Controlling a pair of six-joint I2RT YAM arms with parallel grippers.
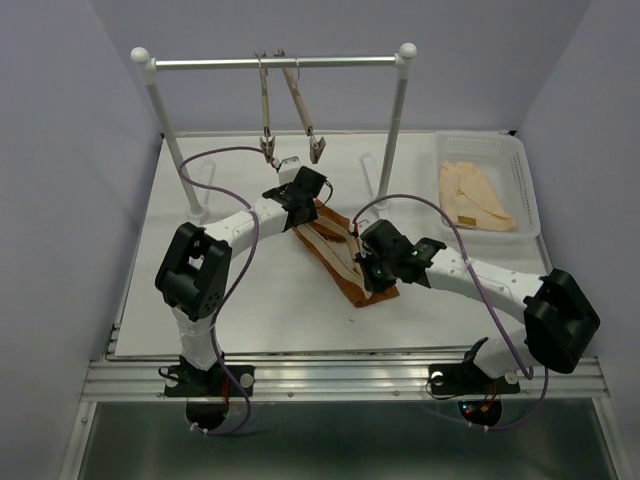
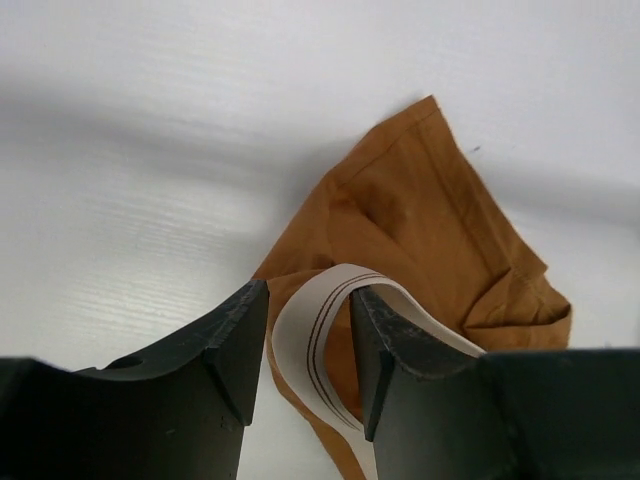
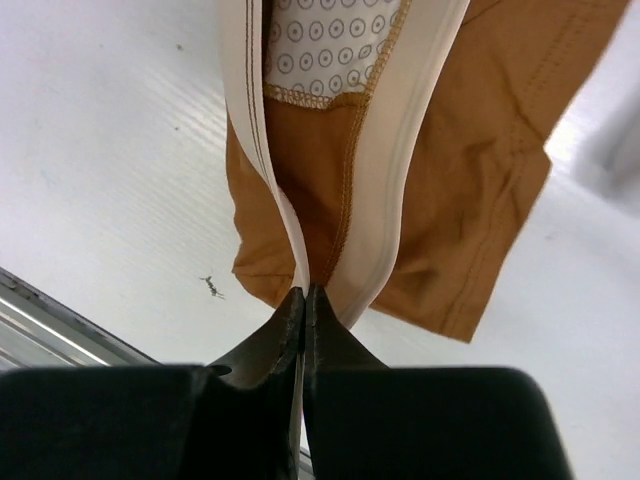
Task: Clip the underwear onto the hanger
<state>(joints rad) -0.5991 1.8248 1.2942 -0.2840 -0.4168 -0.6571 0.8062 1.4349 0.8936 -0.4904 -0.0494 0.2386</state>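
The rust-brown underwear (image 1: 345, 262) lies crumpled mid-table, its pale waistband (image 2: 300, 330) turned up. My left gripper (image 1: 306, 210) is at its far end; in the left wrist view the gripper (image 2: 308, 290) is open, jaws either side of a raised waistband fold, with a gap on the left side. My right gripper (image 1: 368, 264) is at the near end. In the right wrist view that gripper (image 3: 303, 292) is shut on the waistband edge (image 3: 290, 230) of the underwear (image 3: 480, 200). Two wooden hangers (image 1: 267, 105) (image 1: 300, 105) hang from the rail, clips empty.
The steel rail (image 1: 330, 62) on white posts spans the back of the table. A white basket (image 1: 524, 180) at the back right holds pale cream garments (image 1: 475, 195). A small dark speck (image 3: 212, 288) lies on the table near the front edge.
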